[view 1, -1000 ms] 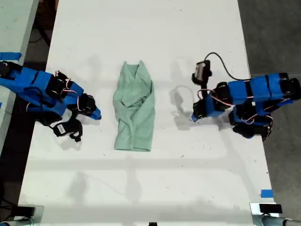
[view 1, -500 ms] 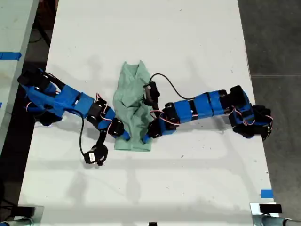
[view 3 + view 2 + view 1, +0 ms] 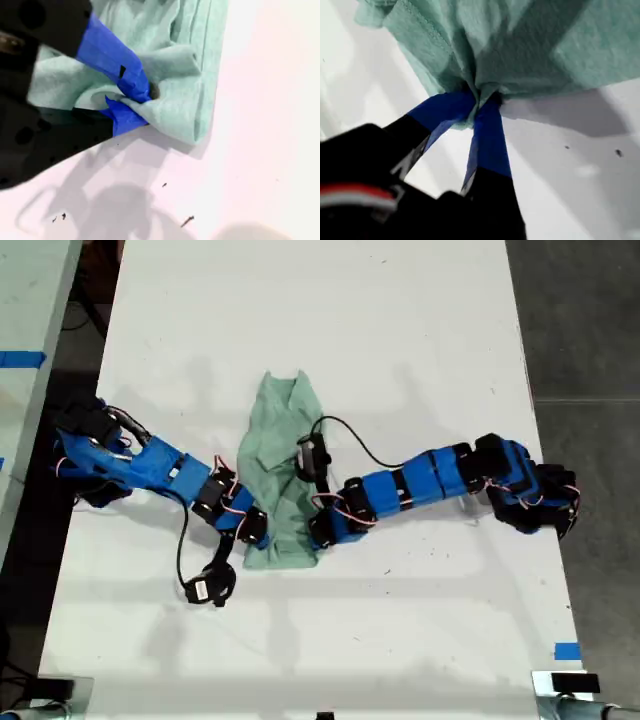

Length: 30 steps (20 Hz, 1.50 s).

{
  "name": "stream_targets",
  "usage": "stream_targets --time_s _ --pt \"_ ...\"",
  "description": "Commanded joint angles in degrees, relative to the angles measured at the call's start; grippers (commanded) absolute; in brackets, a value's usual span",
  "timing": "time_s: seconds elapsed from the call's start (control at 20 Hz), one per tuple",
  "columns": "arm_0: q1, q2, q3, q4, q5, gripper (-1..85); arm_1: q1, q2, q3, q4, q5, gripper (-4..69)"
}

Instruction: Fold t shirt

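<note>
The t shirt (image 3: 285, 470) is pale mint green and lies wrinkled in a narrow lengthwise bundle at the middle of the white table. In the first wrist view my first gripper (image 3: 479, 102) is shut on a gathered edge of the t shirt (image 3: 520, 40). My second gripper (image 3: 132, 100) is shut on a corner fold of the t shirt (image 3: 175, 75). In the exterior view one blue arm reaches in from each side. Their grippers (image 3: 258, 532) (image 3: 318, 530) sit at the cloth's two near corners. The wrist views do not show which arm is which.
A white table (image 3: 320, 320) runs the length of the exterior view. A black camera module (image 3: 208, 588) is fixed by a black bracket to the wrist of the arm at the exterior view's left. Blue tape (image 3: 566, 651) marks the table's edge at the exterior view's lower right.
Both arms swung in from the table's sides onto the shirt's near corners and closed on the cloth. In the last half second the near edge bunched slightly inward.
</note>
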<state>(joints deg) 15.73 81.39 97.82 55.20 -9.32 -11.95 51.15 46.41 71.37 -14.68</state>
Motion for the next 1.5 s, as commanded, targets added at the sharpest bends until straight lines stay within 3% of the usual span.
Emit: stream_targets --time_s 0.0,0.1,0.2,0.5,0.6,0.65,0.75,0.8,0.85,1.05,1.2,1.3,1.4,1.45 --pt "6.42 5.62 -9.67 1.58 -0.26 -0.3 -6.68 5.54 -4.22 2.64 2.90 -0.4" --pt "7.82 6.86 -18.54 6.77 0.62 -0.3 -6.59 10.55 -4.22 2.99 1.41 -0.4" --pt "6.24 7.47 -29.36 16.08 3.43 -0.3 -3.78 17.05 -4.31 4.04 -2.72 -0.4" --pt "-13.36 17.14 -28.65 31.99 14.06 -0.3 13.89 25.66 -3.16 9.93 -20.21 0.6" --pt "-20.57 19.95 -23.38 34.37 16.70 -0.3 20.39 25.58 -3.52 10.28 -25.05 0.7" --pt "-24.35 21.53 -19.86 34.63 18.46 4.4 23.29 25.66 -3.60 10.46 -26.54 2.5" --pt "-31.90 24.08 -13.36 35.24 22.68 25.6 28.39 26.46 -4.04 11.60 -28.74 27.9" --pt "-35.07 25.40 -10.90 35.51 24.96 35.4 30.85 27.33 -4.13 13.01 -29.44 35.6" --pt "-37.53 26.98 -9.05 35.60 26.72 35.8 33.40 28.65 -4.22 15.29 -30.15 37.3" --pt "-44.30 37.44 -3.52 36.12 29.00 30.2 41.48 34.89 -2.55 28.30 -33.84 27.6" --pt "-43.33 50.01 1.85 36.30 28.21 28.9 43.24 51.68 15.12 28.65 -33.84 22.1" --pt "-42.01 65.21 8.26 36.30 24.26 27.8 41.48 65.92 28.30 28.83 -30.59 16.4" --pt "-37.09 80.77 15.47 34.72 17.31 15.1 35.77 80.24 42.71 28.83 -23.29 13.0" --pt "-32.43 88.15 21.18 30.59 14.15 9.4 30.23 86.84 50.10 28.30 -17.93 11.4"
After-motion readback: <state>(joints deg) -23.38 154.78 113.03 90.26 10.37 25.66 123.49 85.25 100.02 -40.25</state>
